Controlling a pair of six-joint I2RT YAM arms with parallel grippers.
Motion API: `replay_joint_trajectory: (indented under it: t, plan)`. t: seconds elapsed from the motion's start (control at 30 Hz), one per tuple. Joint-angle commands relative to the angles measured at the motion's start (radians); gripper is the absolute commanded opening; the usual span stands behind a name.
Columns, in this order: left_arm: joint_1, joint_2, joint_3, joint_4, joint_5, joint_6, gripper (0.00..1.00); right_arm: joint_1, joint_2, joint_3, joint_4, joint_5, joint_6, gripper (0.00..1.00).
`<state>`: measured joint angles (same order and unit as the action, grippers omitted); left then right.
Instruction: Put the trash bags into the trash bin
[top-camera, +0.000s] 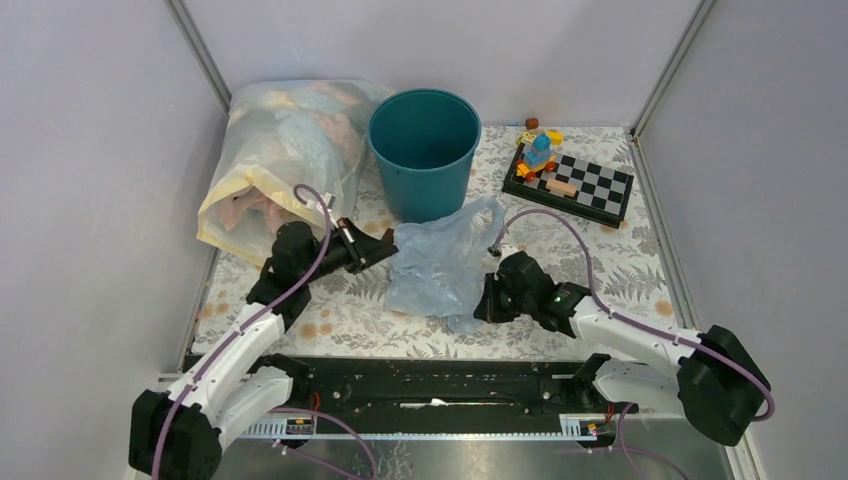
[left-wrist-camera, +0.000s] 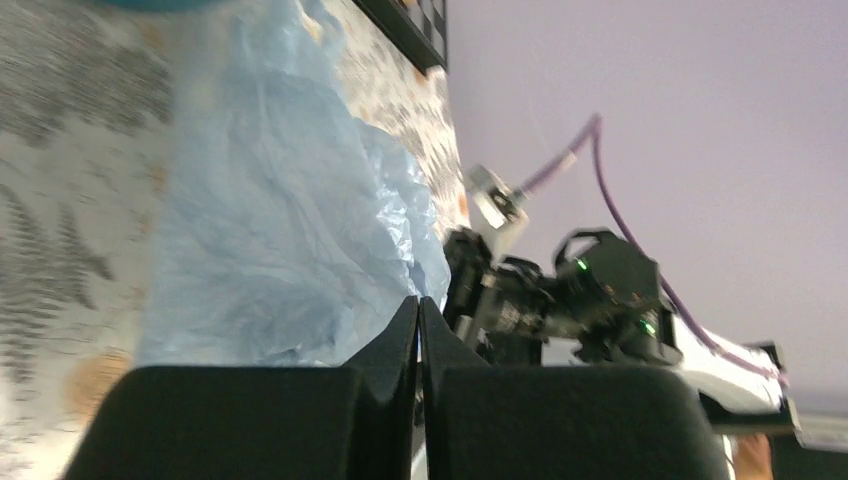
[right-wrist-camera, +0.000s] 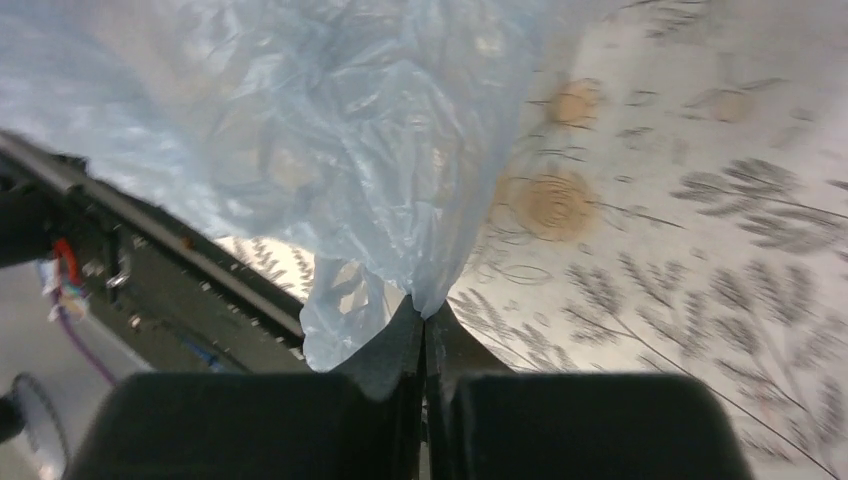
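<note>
Above the desk (top-camera: 630, 265), top view: the bag (top-camera: 440, 262) lies slack between the two arms. The bin (top-camera: 424, 150) stands upright just beyond it at 12 o'clock, mouth open. The left hand (top-camera: 390, 243) is empty, raised near the bag's 9 o'clock edge, and the right hand (top-camera: 483, 300) holds its 4 o'clock corner; this hold likely serves to lift the film toward the bin.

Left wrist view: jaws clenched together, the bag lying beyond their tips, not pinched by them.

Right wrist view: jaws clenched on a gathered point of the bag, which fans out from the pinch. The bag is not yet in the bin.
</note>
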<state>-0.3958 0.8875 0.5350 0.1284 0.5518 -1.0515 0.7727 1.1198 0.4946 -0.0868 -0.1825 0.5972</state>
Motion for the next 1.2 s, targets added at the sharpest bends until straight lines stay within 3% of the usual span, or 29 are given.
replay_joint_trajectory:
  t: [0.0, 0.13, 0.23, 0.3, 0.43, 0.53, 0.57, 0.6, 0.7, 0.77, 0.9, 1.17]
  plan:
    - [0.139, -0.029, 0.045, -0.098, 0.065, 0.120, 0.00, 0.007, -0.082, 0.114, -0.238, 0.295, -0.011, 0.00]
    - [0.251, -0.003, 0.048, -0.126, 0.137, 0.160, 0.00, 0.005, -0.161, 0.207, -0.462, 0.571, -0.015, 0.00]
    - [0.284, 0.013, 0.043, -0.126, 0.138, 0.179, 0.00, 0.006, -0.222, 0.289, -0.603, 0.797, 0.044, 0.00]
    - [0.295, 0.021, 0.036, -0.127, 0.129, 0.184, 0.00, 0.006, -0.269, 0.322, -0.646, 0.871, 0.073, 0.00]
    - [0.316, 0.025, 0.005, -0.104, 0.096, 0.180, 0.00, 0.006, -0.348, 0.367, -0.668, 0.937, 0.085, 0.00]
    - [0.316, 0.028, -0.012, -0.064, 0.120, 0.173, 0.00, 0.006, -0.357, 0.382, -0.648, 0.869, 0.044, 0.00]
    - [0.309, 0.028, -0.015, -0.043, 0.142, 0.181, 0.03, 0.005, -0.348, 0.383, -0.636, 0.829, 0.031, 0.00]
    - [0.298, 0.026, -0.012, -0.047, 0.157, 0.197, 0.14, 0.005, -0.333, 0.386, -0.631, 0.792, 0.023, 0.00]
    - [0.221, -0.012, -0.023, -0.068, 0.132, 0.213, 0.65, 0.005, -0.284, 0.394, -0.610, 0.704, 0.005, 0.00]
    - [0.136, -0.064, -0.052, -0.068, 0.066, 0.193, 0.81, 0.005, -0.264, 0.395, -0.593, 0.670, 0.000, 0.00]
    - [-0.061, -0.137, -0.104, -0.068, -0.074, 0.150, 0.88, 0.006, -0.253, 0.382, -0.547, 0.621, -0.006, 0.00]
    - [-0.400, -0.094, -0.165, -0.013, -0.313, 0.074, 0.86, 0.005, -0.251, 0.385, -0.539, 0.603, -0.007, 0.00]
